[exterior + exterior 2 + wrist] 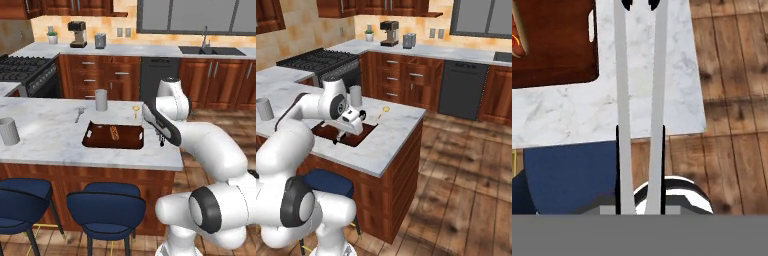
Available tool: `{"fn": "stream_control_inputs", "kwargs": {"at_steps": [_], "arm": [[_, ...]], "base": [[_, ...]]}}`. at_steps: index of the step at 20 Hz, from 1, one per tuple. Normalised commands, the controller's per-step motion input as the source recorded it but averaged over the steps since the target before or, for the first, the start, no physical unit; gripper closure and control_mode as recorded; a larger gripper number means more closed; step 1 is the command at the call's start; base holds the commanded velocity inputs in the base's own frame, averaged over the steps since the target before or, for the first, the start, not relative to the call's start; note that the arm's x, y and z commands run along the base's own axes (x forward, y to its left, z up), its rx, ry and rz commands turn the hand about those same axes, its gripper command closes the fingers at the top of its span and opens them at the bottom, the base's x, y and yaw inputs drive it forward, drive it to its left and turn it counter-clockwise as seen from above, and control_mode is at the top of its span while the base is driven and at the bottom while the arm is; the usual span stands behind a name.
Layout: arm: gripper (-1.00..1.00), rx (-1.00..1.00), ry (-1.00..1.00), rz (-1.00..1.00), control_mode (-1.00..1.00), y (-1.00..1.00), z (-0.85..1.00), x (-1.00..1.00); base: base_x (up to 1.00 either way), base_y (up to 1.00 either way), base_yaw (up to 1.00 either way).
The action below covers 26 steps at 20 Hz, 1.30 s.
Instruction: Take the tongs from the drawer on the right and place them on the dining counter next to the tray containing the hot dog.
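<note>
Tongs (623,100) seemingly matt metal (grey); dining counter (682,90) marbled stone.

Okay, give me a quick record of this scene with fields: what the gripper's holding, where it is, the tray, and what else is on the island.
gripper: shut on the tongs, their two grey arms running up the hand view
position: above the dining counter, just right of the tray
tray: dark brown, on the counter right of its centre, holding the hot dog
tongs placed: not yet, held above the marble
other items: two grey cups, fork, small yellow utensil
</note>
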Motion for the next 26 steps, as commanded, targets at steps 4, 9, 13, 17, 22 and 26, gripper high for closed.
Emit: {"fn": "stream_control_inputs", "kwargs": {"at_steps": [4, 9, 13, 17, 22, 26], "arm": [[1.0, 0.0, -0.01, 0.0, -1.0, 0.21, -0.25, 0.75], [1.0, 0.0, 0.0, 0.0, -1.0, 0.0, -0.18, 0.69], [1.0, 0.0, 0.0, 0.0, -1.0, -0.08, -0.25, 0.68], [1.0, 0.0, -0.02, 0.02, -1.0, -0.3, -0.3, 0.42], [1.0, 0.0, -0.04, 0.09, -1.0, -0.37, -0.13, 0.03], [1.0, 0.0, 0.0, 0.0, -1.0, 0.0, -0.13, 0.02]], "base": [[0.0, 0.0, 0.0], [0.0, 0.0, 0.0], [0.0, 0.0, 0.0], [0.0, 0.0, 0.0], [0.0, 0.0, 0.0], [0.0, 0.0, 0.0]]}}
